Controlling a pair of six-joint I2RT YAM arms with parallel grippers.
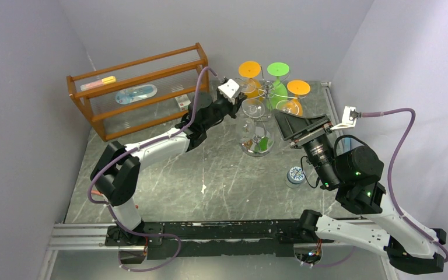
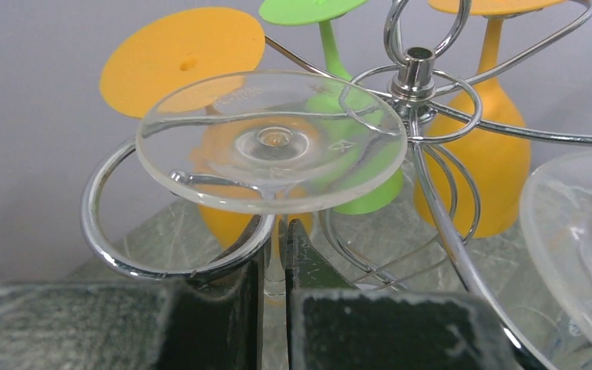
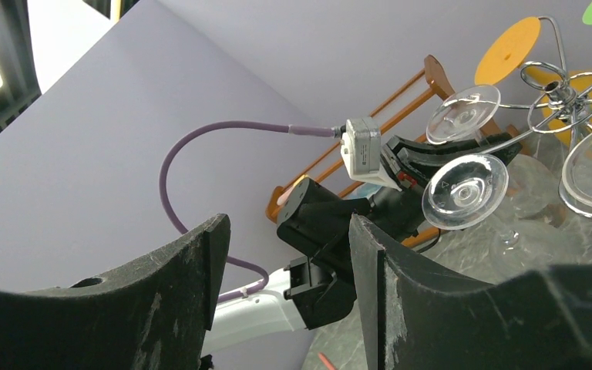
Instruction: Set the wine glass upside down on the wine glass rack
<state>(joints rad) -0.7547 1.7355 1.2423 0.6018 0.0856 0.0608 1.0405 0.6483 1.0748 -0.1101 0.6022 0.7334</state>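
Two arms: left hand [image 2: 275, 258] gripping, right hand [image 3: 287, 231] spread.
Left arm stretched far forward, its fingers [image 2: 223, 324] almost together, clamped on the stem of the wine glass [image 2: 270, 142], whose foot sits just above the fingertips. Right arm folded at the elbow, wrist raised, fingers [image 3: 177, 308] well parted, aimed toward the left hand.

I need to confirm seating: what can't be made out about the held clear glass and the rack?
- Left wrist: the glass bowl, hidden below its own foot and the left gripper; whether the foot rests on the rack is unclear.
- Top: the grip on the stem, too small to see.
- Top: a small round item, too small to identify.
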